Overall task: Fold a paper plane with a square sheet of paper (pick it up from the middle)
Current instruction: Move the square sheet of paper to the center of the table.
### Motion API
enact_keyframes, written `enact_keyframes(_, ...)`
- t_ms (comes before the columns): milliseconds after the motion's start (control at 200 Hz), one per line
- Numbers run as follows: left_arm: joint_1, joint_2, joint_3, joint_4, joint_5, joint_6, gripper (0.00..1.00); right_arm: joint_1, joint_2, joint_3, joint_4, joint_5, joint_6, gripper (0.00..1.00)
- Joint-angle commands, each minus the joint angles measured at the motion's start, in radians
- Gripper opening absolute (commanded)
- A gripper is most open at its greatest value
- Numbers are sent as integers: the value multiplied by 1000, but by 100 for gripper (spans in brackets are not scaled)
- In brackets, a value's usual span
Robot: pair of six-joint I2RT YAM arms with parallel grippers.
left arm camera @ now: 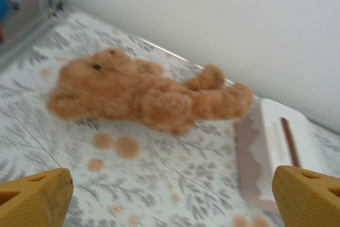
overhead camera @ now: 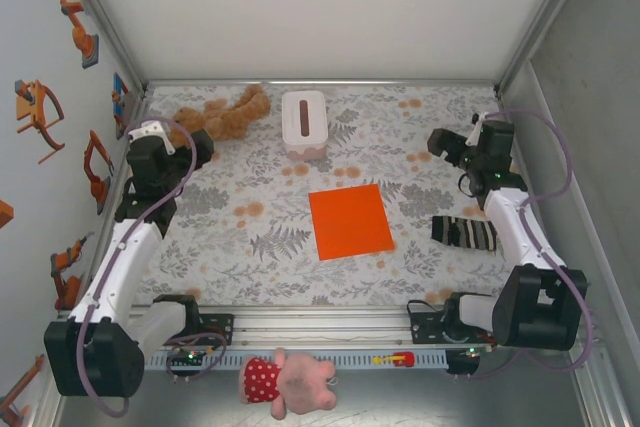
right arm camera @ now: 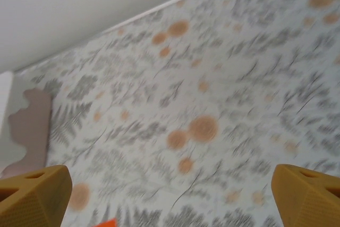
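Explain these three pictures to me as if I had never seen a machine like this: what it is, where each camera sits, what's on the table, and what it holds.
Two robot arms are bolted at the table's near edge. The overhead view looks down on both: the left gripper and the right gripper, each open and holding nothing. The other two pictures come from cameras on the wrists; the yellow wedges at their bottom corners are the fingertips.

On the patterned table lie a flat orange square sheet of paper, a white tissue box, a brown teddy bear and a striped sock. A pink plush toy rests on the front rail.
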Motion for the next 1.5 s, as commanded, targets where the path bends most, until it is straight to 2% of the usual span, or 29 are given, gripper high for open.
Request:
enact_keyframes(0,-9,-8,4,-112,199,-145,96,41,7,14,-170,-159,113,92)
enact_keyframes(135,-22,17,-9,-75,270,-233,96,143,54,13,-247,-131,167,89)
enact_keyframes(280,-70,61,-40,-12,314,-311,97,284,105,6,-253,-62,243,88)
enact_keyframes(506,-200,133,-46,-13,258,-338,99,423,219,-4,-192,-66,346,81)
enact_keyframes(636,-241,196,-40,-21,234,-340,99,452,290,-3,-181,-113,412,73)
enact_keyframes(876,-282,271,-37,4,238,-352,96,489,348,-2,-174,-89,452,69)
enact_keyframes(1267,-326,330,-28,5,261,-363,91,553,385,-55,-173,17,595,69)
enact_keyframes(1497,-359,362,-24,0,273,-380,85,620,398,-79,-136,85,767,69)
